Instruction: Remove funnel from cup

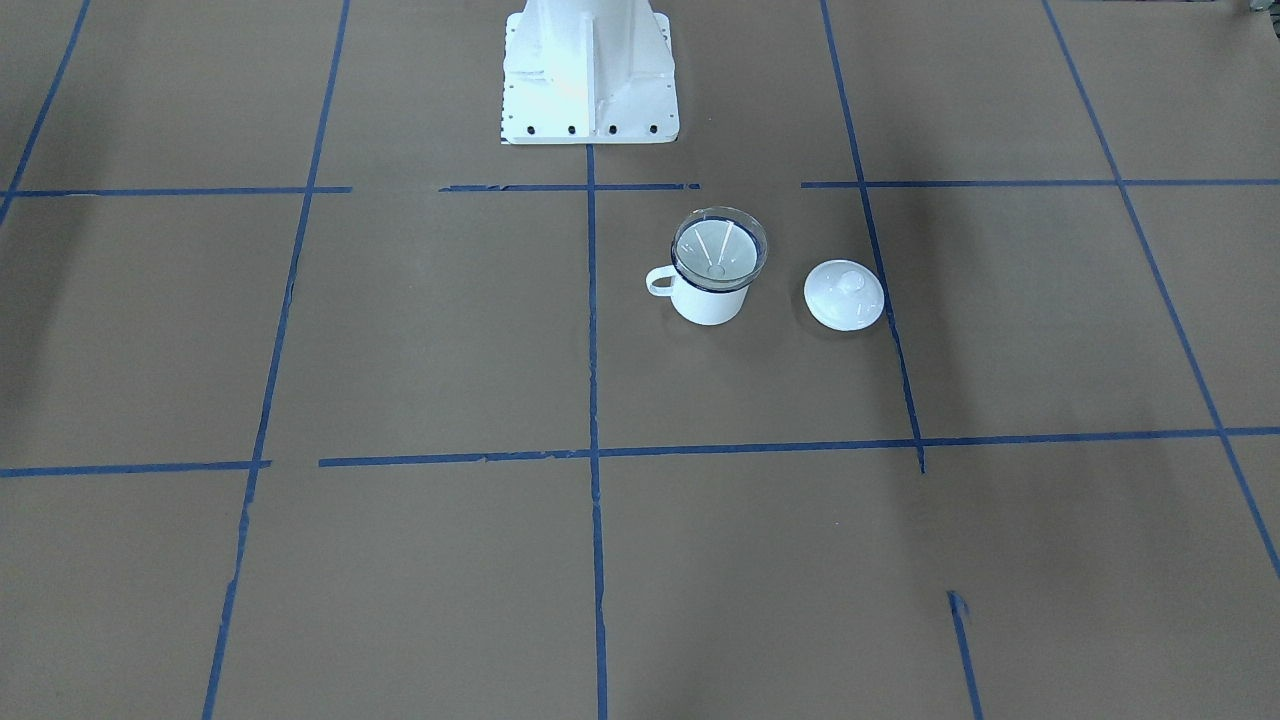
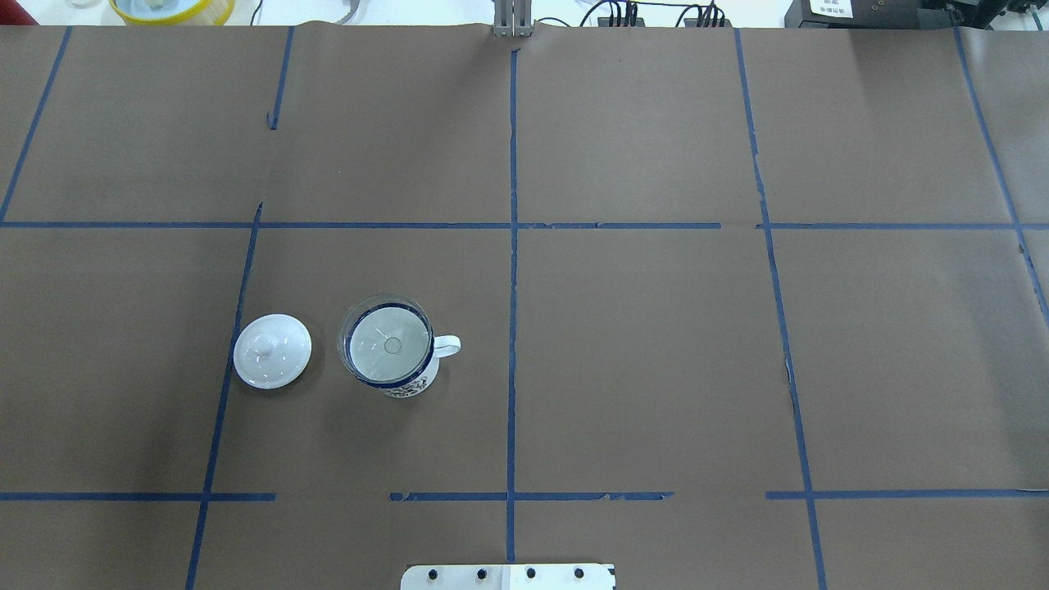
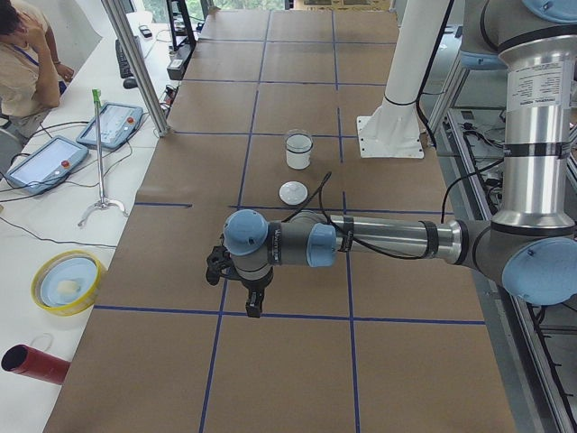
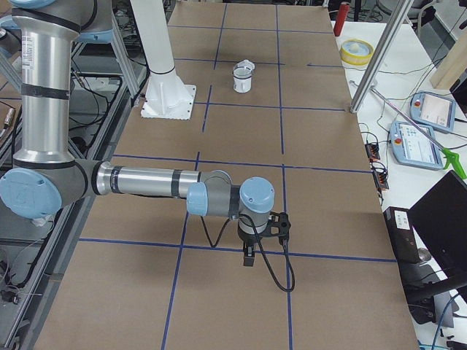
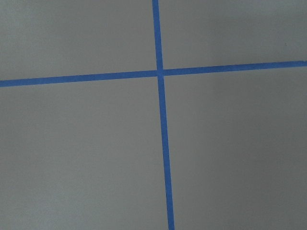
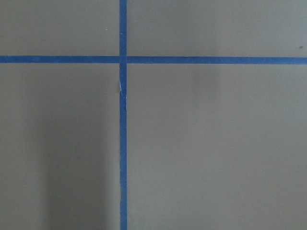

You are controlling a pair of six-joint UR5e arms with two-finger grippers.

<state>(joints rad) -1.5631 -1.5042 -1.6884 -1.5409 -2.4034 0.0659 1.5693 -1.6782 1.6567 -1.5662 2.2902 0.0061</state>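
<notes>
The clear funnel (image 1: 718, 248) sits upright in the white cup (image 1: 710, 302), its wide rim standing well above the cup's dark blue rim. From overhead the funnel (image 2: 385, 344) fills the cup's (image 2: 412, 385) mouth, and the handle points to that view's right. My left gripper (image 3: 253, 307) shows only in the exterior left view, hanging over the table well short of the cup (image 3: 298, 155); I cannot tell whether it is open or closed. My right gripper (image 4: 248, 257) shows only in the exterior right view, far from the cup (image 4: 242, 82); I cannot tell whether it is open or closed. Both wrist views show only brown paper and blue tape.
A white domed lid (image 2: 272, 351) with a knob lies beside the cup, away from the handle. A white post (image 1: 588, 75) stands behind the cup. A yellow bowl (image 3: 68, 281), teach pendants (image 3: 45, 162) and an operator (image 3: 22, 54) are off the table's far side.
</notes>
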